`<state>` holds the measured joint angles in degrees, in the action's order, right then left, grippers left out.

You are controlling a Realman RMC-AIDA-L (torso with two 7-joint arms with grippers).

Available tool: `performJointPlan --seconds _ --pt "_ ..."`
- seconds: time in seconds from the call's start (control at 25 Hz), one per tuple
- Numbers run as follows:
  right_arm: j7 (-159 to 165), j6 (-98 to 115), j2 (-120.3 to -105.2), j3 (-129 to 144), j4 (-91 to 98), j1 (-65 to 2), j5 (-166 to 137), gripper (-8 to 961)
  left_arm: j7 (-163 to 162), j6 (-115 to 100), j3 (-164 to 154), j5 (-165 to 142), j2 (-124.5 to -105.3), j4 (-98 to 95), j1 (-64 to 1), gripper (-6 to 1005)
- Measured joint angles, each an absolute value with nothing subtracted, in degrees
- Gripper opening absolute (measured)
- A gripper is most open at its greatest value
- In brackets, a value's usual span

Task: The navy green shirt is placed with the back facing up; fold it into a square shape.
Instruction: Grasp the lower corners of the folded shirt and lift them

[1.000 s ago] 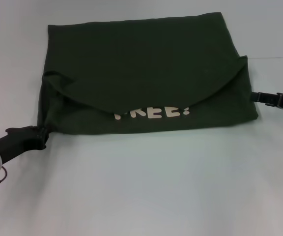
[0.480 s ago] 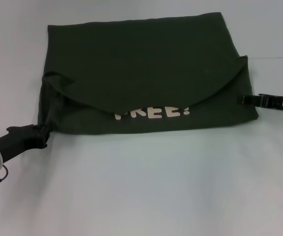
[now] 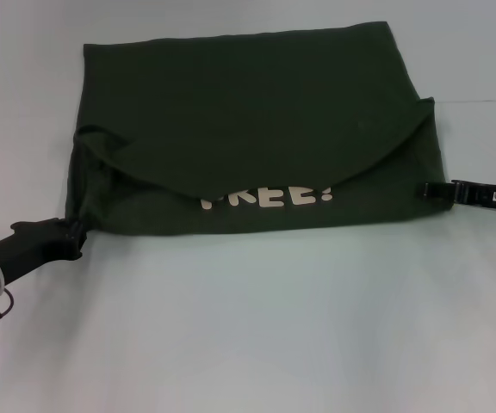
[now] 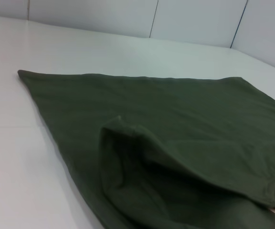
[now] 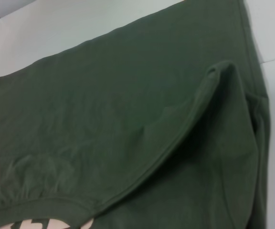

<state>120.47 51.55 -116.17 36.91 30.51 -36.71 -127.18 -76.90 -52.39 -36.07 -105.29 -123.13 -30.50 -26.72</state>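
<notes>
A plain white surface [image 3: 257,327] fills the head view to every edge; a thin seam line [image 3: 480,101] runs across it at the right of the frame; in the left wrist view, pale wall panels [image 4: 199,21] with dark vertical joints stand along the top of the frame; light is soft and even.

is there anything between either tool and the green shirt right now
Nothing visible. The left tool is at the navy green shirt's near left corner, the right tool at its right edge. Only bare table surrounds it.

Even, soft overhead light; faint shadows; sharp focus.
</notes>
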Motion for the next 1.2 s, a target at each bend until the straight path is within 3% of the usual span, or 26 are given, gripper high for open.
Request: performJointPlan --seconds 0.4,0.64,0.84,1.2 --pt "120.35 52.23 -116.40 36.91 30.41 -36.41 -126.97 684 -76.91 -52.38 -35.75 -105.29 -123.13 -30.34 -26.75 41" --pt "120.26 54.45 -116.55 36.84 30.54 -36.53 -126.81 562 -76.91 -52.38 -35.81 -105.29 -123.13 -30.50 -26.82 40" --pt "120.26 54.55 -116.45 36.25 30.65 -35.88 -126.75 328 -76.91 -52.38 -35.79 -105.29 -123.13 -30.54 -26.81 40" --pt "120.16 54.62 -116.15 35.68 30.89 -34.79 -126.64 93 -77.56 -52.45 -35.85 -105.23 -123.19 -30.42 -26.53 41"
